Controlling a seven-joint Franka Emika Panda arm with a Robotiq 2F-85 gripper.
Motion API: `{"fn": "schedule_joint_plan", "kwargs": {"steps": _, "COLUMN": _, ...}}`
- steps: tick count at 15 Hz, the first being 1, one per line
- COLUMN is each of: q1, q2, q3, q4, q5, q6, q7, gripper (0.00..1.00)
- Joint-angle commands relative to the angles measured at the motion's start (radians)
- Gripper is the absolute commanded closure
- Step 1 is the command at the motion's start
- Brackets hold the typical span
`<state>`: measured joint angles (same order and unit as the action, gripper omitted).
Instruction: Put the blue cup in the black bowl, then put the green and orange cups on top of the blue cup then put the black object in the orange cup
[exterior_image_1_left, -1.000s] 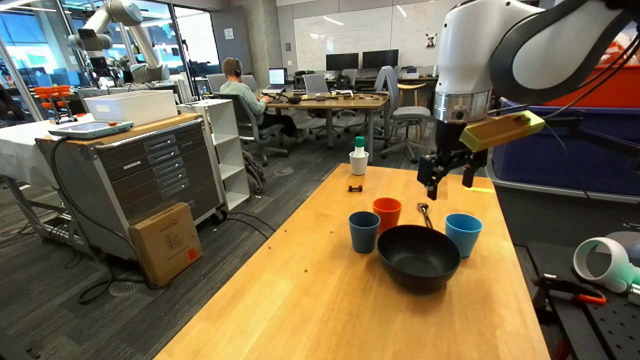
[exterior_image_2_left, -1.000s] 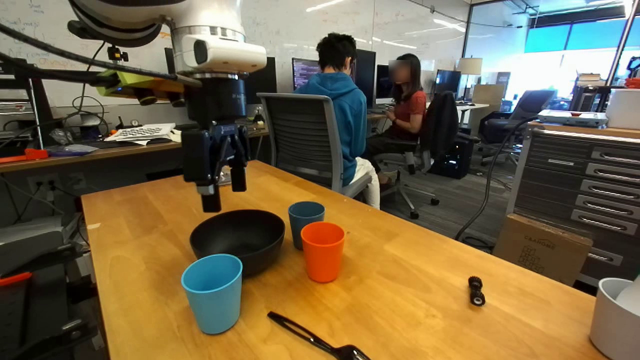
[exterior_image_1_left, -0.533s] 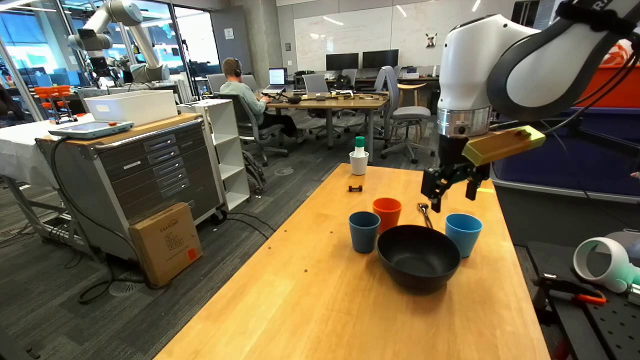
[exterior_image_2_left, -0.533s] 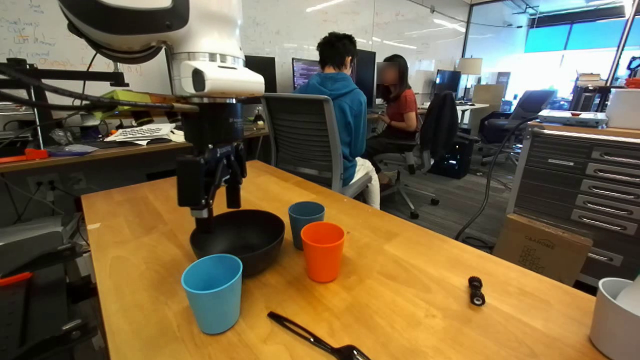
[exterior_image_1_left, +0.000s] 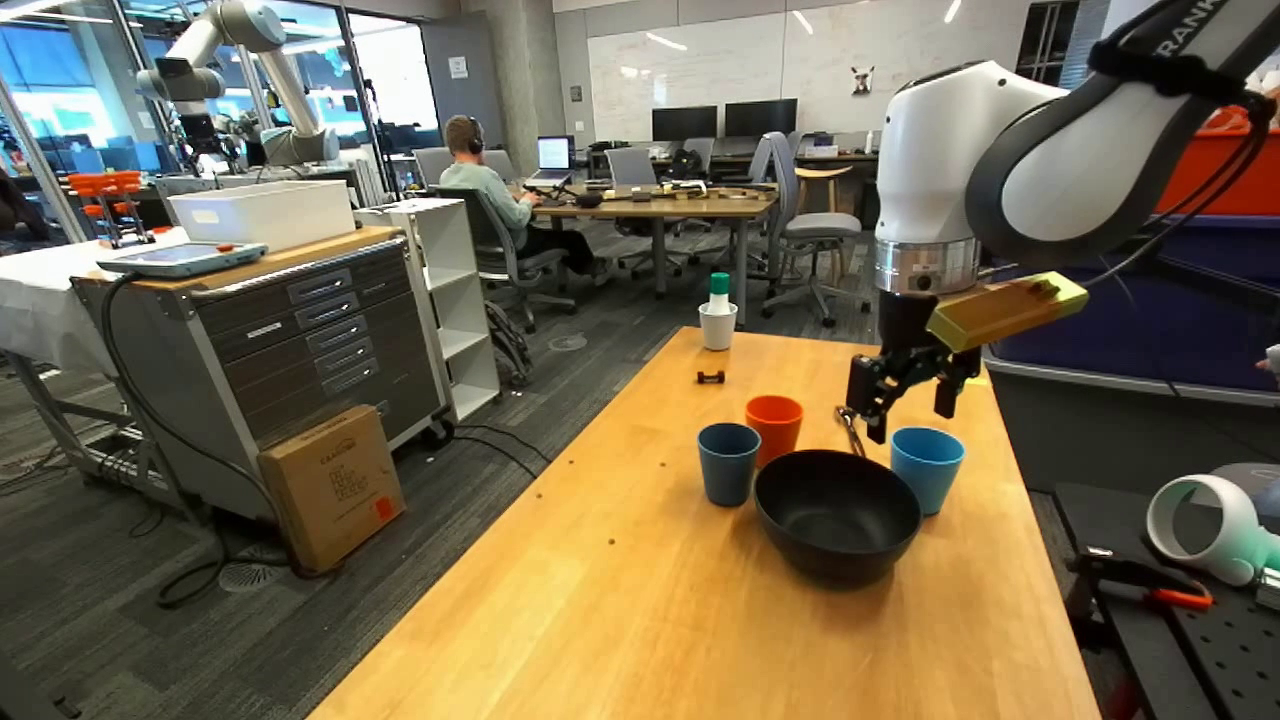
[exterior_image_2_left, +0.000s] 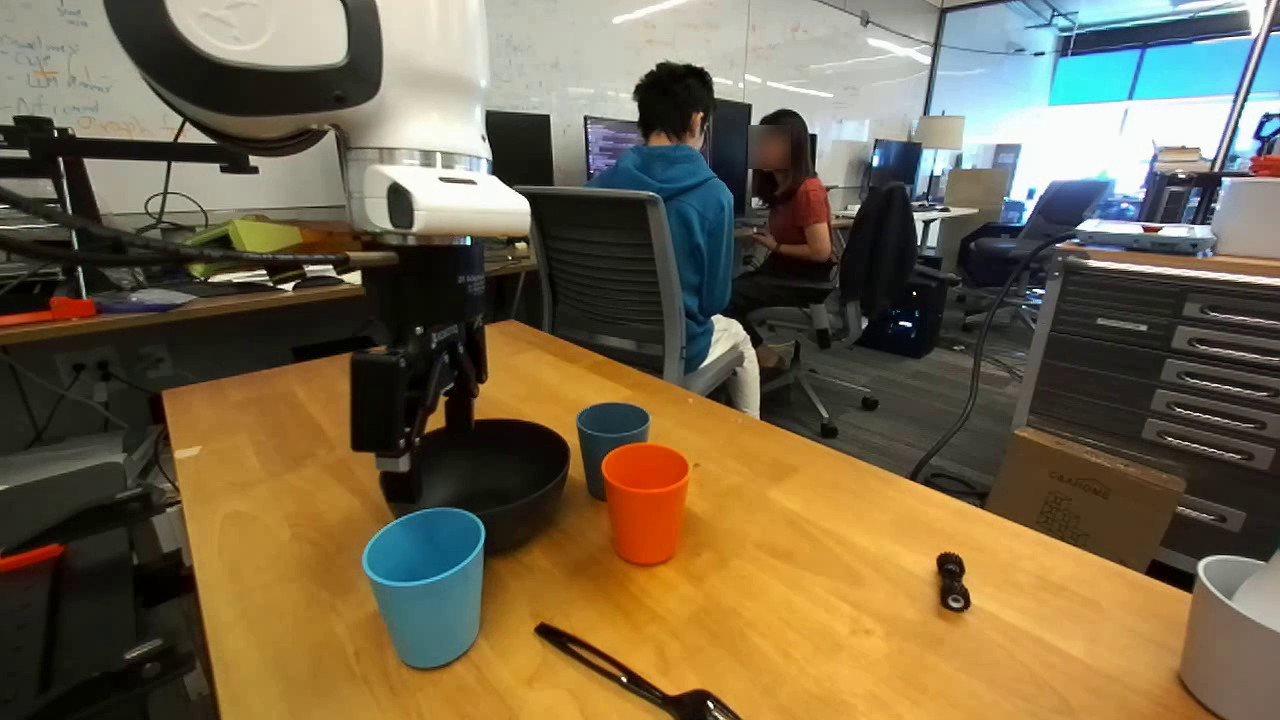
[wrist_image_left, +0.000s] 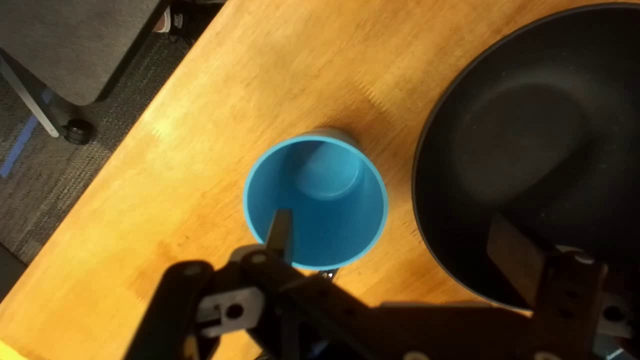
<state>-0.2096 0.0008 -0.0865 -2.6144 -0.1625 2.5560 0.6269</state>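
The light blue cup (exterior_image_1_left: 927, 472) stands upright on the table, right beside the black bowl (exterior_image_1_left: 838, 520). In the wrist view, the blue cup (wrist_image_left: 325, 215) is empty and the bowl (wrist_image_left: 525, 135) is to its right. My gripper (exterior_image_1_left: 910, 421) is open and empty, pointing down above the cup and bowl. In the wrist view, one fingertip of the gripper (wrist_image_left: 395, 230) overlaps the cup's opening and one overlaps the bowl. The teal-green cup (exterior_image_2_left: 612, 432) and orange cup (exterior_image_2_left: 645, 510) stand close together by the bowl. The black fork-like object (exterior_image_2_left: 620, 675) lies on the table.
A small black dumbbell-shaped piece (exterior_image_1_left: 711, 378) lies farther along the table. A white cup (exterior_image_1_left: 718, 328) holding a green-capped bottle stands at the table's far end. The table's edge runs near the blue cup. A chair (exterior_image_2_left: 610, 270) with a seated person is beside the table.
My gripper has come down steadily, staying open, and now hangs lower over the area of the blue cup and bowl. The cups, bowl and black object have not moved.
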Motion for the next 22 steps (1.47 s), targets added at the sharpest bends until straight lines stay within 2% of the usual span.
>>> {"fn": "schedule_joint_plan", "kwargs": {"steps": 1, "q1": 0.022, "q2": 0.025, "q3": -0.027, "q4": 0.002, "q5": 0.036, "q6": 0.014, "q7": -0.042, "gripper": 0.0}}
{"fn": "schedule_joint_plan", "kwargs": {"steps": 3, "q1": 0.024, "q2": 0.041, "q3": -0.029, "q4": 0.007, "q5": 0.061, "q6": 0.006, "q7": -0.06, "gripper": 0.0}}
{"fn": "schedule_joint_plan", "kwargs": {"steps": 5, "q1": 0.025, "q2": 0.054, "q3": -0.034, "q4": 0.009, "q5": 0.071, "q6": 0.007, "q7": -0.066, "gripper": 0.05}}
{"fn": "schedule_joint_plan", "kwargs": {"steps": 6, "q1": 0.026, "q2": 0.059, "q3": -0.036, "q4": 0.011, "q5": 0.072, "q6": 0.008, "q7": -0.065, "gripper": 0.26}}
{"fn": "schedule_joint_plan", "kwargs": {"steps": 8, "q1": 0.027, "q2": 0.067, "q3": -0.041, "q4": 0.014, "q5": 0.077, "q6": 0.008, "q7": -0.066, "gripper": 0.37}}
{"fn": "schedule_joint_plan", "kwargs": {"steps": 11, "q1": 0.03, "q2": 0.071, "q3": -0.048, "q4": 0.016, "q5": 0.087, "q6": 0.008, "q7": -0.069, "gripper": 0.63}}
{"fn": "schedule_joint_plan", "kwargs": {"steps": 15, "q1": 0.035, "q2": 0.068, "q3": -0.049, "q4": 0.013, "q5": 0.095, "q6": 0.01, "q7": -0.073, "gripper": 0.91}}
{"fn": "schedule_joint_plan", "kwargs": {"steps": 18, "q1": 0.038, "q2": 0.067, "q3": -0.049, "q4": 0.013, "q5": 0.1, "q6": 0.01, "q7": -0.079, "gripper": 0.97}}
{"fn": "schedule_joint_plan", "kwargs": {"steps": 22, "q1": 0.039, "q2": 0.065, "q3": -0.049, "q4": 0.013, "q5": 0.1, "q6": 0.011, "q7": -0.086, "gripper": 0.93}}
